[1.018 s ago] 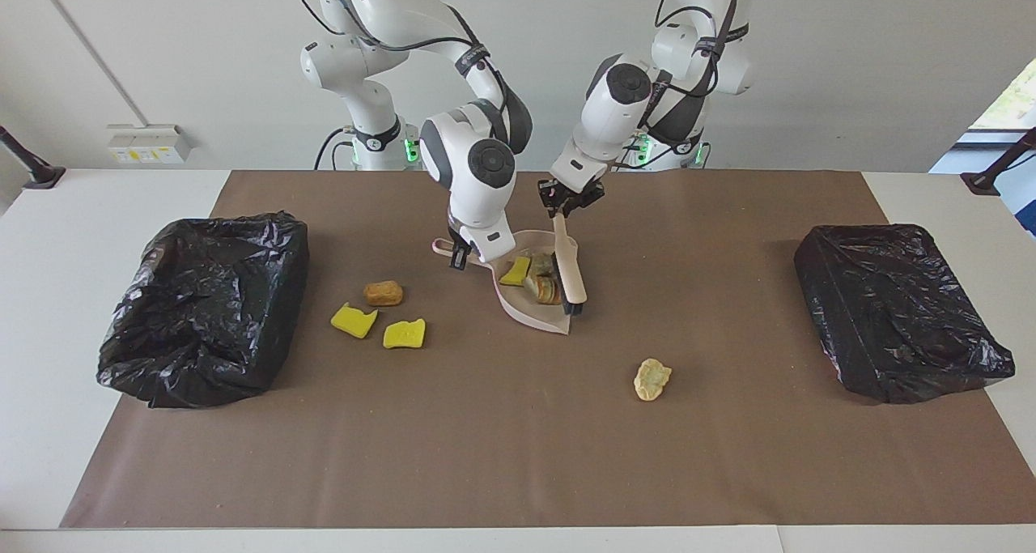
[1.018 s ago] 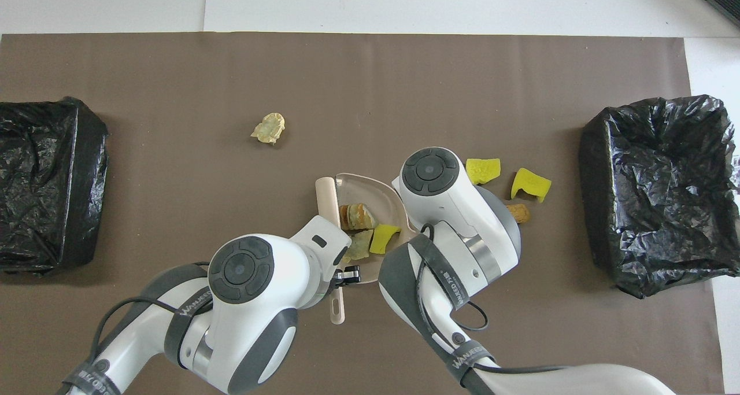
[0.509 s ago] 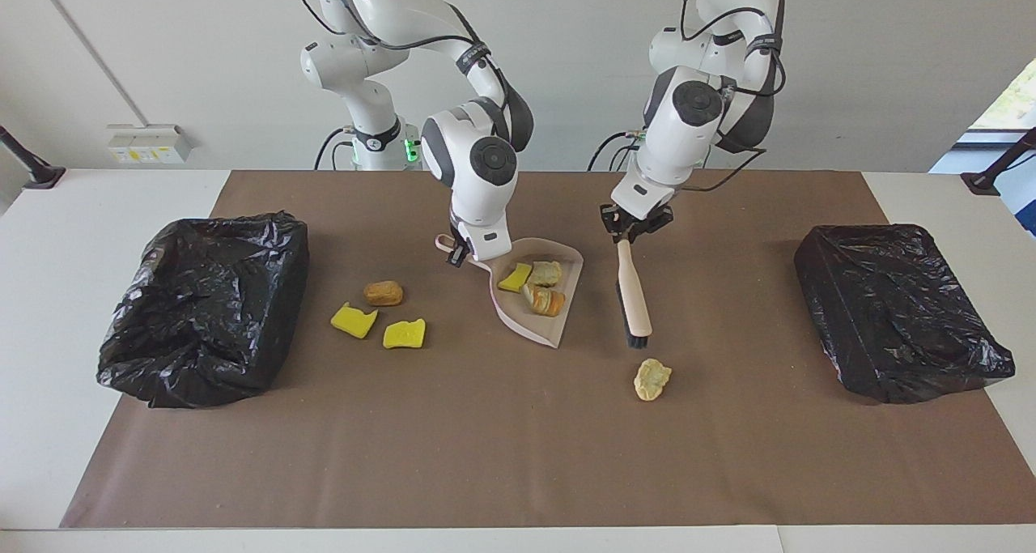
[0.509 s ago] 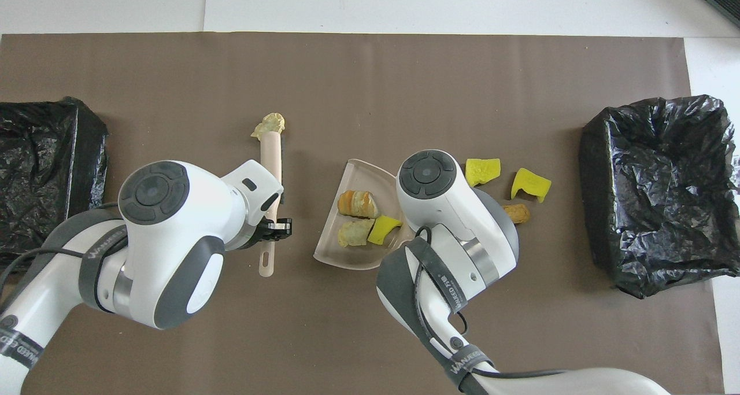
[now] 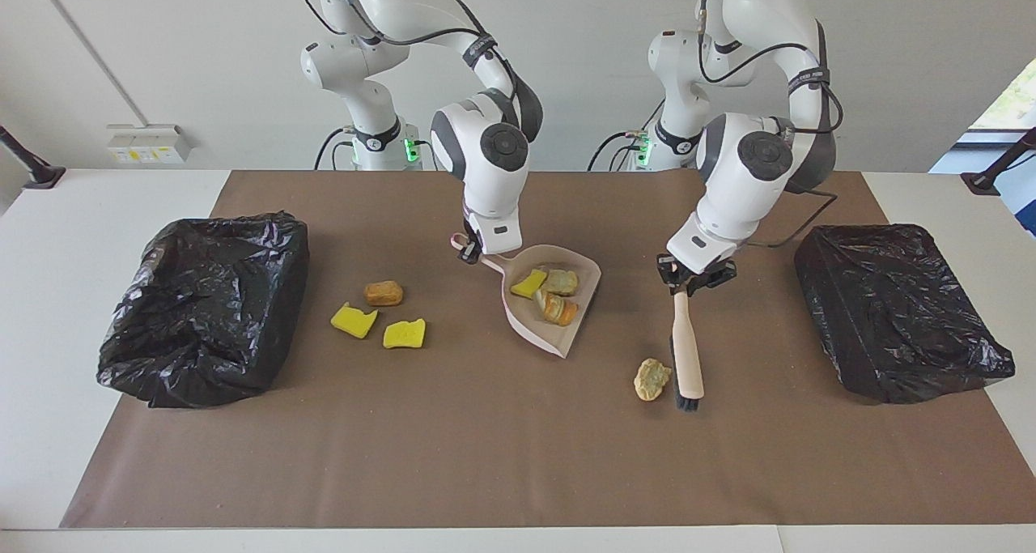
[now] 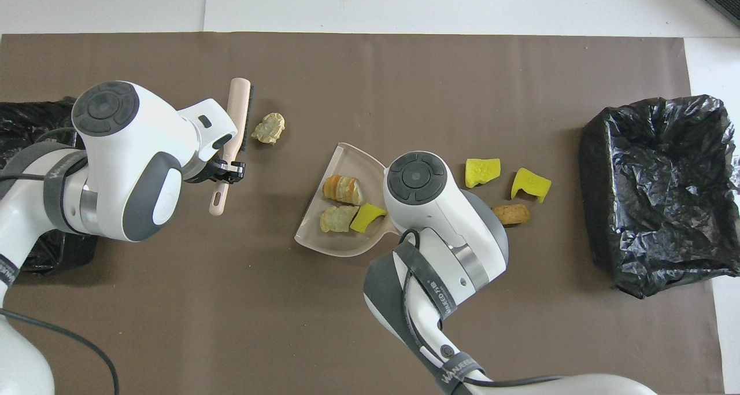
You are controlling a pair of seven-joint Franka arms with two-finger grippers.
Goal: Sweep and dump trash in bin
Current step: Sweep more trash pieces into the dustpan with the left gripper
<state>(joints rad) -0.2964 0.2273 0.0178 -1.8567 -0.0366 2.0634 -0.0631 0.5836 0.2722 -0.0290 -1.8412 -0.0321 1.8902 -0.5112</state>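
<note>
Brush set beside the lump; a skewed stroke could flick it past the pan.
My left hand clamps the brush, right hand clamps the pan; lump lies just beside the brush.

Scene is lit bright and even, daylight-ish, with extra brightness seen coming from a window at the left arm's end. Shadows are kept soft and short: a faint one is cast under the dustpan and beside the hand brush. Glossy highlights are picked up all over the crinkled black bin bags, and mild glare on the white arm shells. Everything is rendered sharp, no motion blur noticed. The brown mat is shown flat and matte, straight-edged, with little distortion seen at the borders.
</note>
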